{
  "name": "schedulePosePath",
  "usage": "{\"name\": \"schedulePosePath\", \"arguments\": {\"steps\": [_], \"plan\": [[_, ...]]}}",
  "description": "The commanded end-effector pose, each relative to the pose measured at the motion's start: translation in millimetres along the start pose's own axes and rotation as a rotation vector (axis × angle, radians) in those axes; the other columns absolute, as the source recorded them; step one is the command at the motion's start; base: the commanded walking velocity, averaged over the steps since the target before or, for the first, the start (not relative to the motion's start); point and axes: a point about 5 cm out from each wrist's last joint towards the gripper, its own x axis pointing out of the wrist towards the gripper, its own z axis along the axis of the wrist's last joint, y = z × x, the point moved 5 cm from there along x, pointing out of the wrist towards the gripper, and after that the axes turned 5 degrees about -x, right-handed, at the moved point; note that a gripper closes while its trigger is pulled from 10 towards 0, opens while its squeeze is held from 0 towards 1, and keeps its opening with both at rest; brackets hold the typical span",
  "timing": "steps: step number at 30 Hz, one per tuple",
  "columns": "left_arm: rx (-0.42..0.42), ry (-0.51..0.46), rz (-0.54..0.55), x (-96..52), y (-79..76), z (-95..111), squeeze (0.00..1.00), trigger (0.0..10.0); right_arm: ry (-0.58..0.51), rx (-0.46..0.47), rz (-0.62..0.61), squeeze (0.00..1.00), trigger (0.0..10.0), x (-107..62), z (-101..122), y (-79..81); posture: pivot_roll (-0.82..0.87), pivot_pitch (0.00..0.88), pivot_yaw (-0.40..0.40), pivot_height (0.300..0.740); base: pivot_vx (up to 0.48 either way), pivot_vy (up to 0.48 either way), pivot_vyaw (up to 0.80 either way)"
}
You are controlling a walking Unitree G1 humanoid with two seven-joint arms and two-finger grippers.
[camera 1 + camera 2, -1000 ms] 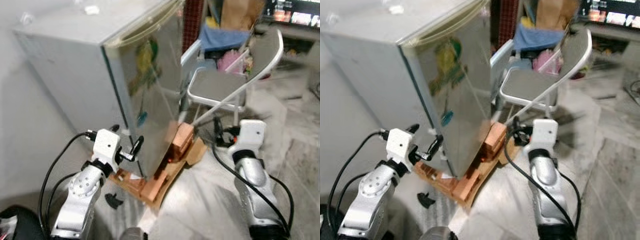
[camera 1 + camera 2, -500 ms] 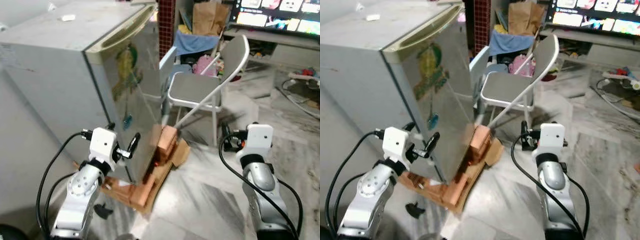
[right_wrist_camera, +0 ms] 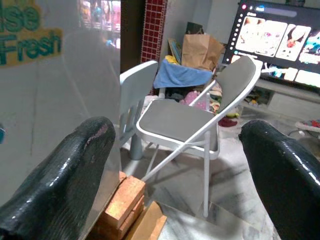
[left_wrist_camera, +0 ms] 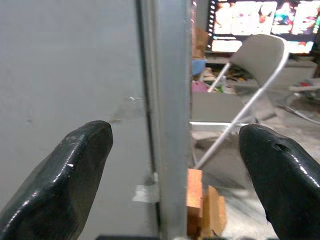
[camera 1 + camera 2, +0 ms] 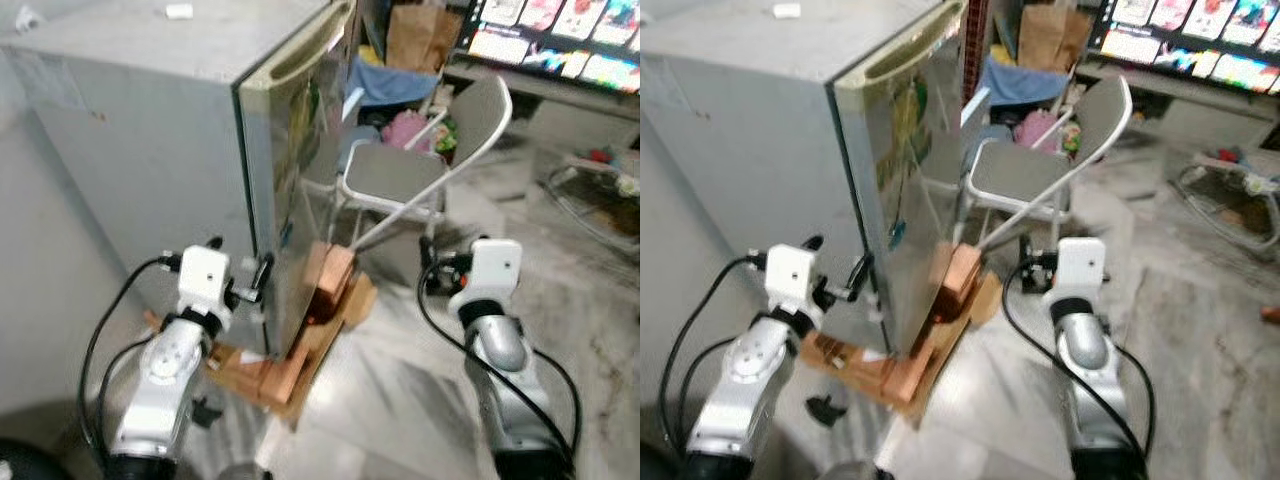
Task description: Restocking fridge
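A small grey fridge (image 5: 150, 150) stands with its shiny door (image 5: 300, 180) shut; the door carries a green and yellow sticker. The fridge rests on bricks (image 5: 330, 280) and cardboard. My left gripper (image 5: 262, 276) is open at the door's lower edge; in the left wrist view its fingers (image 4: 75, 180) straddle that door edge (image 4: 172, 100) without touching it. My right gripper (image 5: 432, 275) is open and holds nothing, out in front of the fridge door, facing a grey folding chair (image 3: 185, 120).
The folding chair (image 5: 420, 170) stands just right of the fridge, with a white plastic chair (image 3: 135, 85) behind it. Behind are a blue cloth (image 5: 385, 80), a paper bag (image 5: 415, 35) and a lit screen (image 5: 560, 40). A small black object (image 5: 205, 410) lies on the marble floor.
The whole picture has shifted as the camera moved, so more of the fridge's side wall shows. Both grippers keep their open pose; the left one now sits closer to the door edge.
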Motion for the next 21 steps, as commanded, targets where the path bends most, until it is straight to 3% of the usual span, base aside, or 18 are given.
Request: {"name": "schedulePosePath", "arguments": {"steps": [1, 6, 12, 16, 21], "plan": [[0.005, -0.017, 0.002, 4.3, -2.1, 4, 0.0, 10.0, 0.008, -0.01, -0.01, 0.0, 10.0, 2.3, -1, -4.2, 0.03, 0.0, -0.063, 0.74, 0.0, 0.0, 0.0], [0.024, -0.013, -0.051, 6.0, -1.7, 4, 0.0, 10.0, 0.03, 0.025, -0.082, 0.0, 10.0, 4.6, -8, -16.3, 0.04, 0.0, -0.025, 0.74, 0.0, 0.0, -0.53], [0.055, -0.023, -0.102, 9.6, -2.2, 11, 0.0, 10.0, 0.011, 0.031, -0.092, 0.0, 10.0, 2.8, -5, -10.5, 0.02, 0.0, 0.03, 0.74, 0.329, 0.0, -0.8], [0.073, -0.035, -0.113, 13.4, -2.4, 18, 0.0, 10.0, -0.012, 0.027, -0.087, 0.0, 10.0, 1.2, 1, -6.6, -0.01, 0.0, 0.049, 0.74, 0.327, 0.0, 0.0], [0.072, -0.034, -0.039, 12.3, 9.9, 18, 0.0, 10.0, -0.005, 0.015, -0.088, 0.0, 10.0, -3.9, -1, -8.7, -0.01, 0.0, 0.042, 0.74, 0.0, 0.0, 0.0]]}}
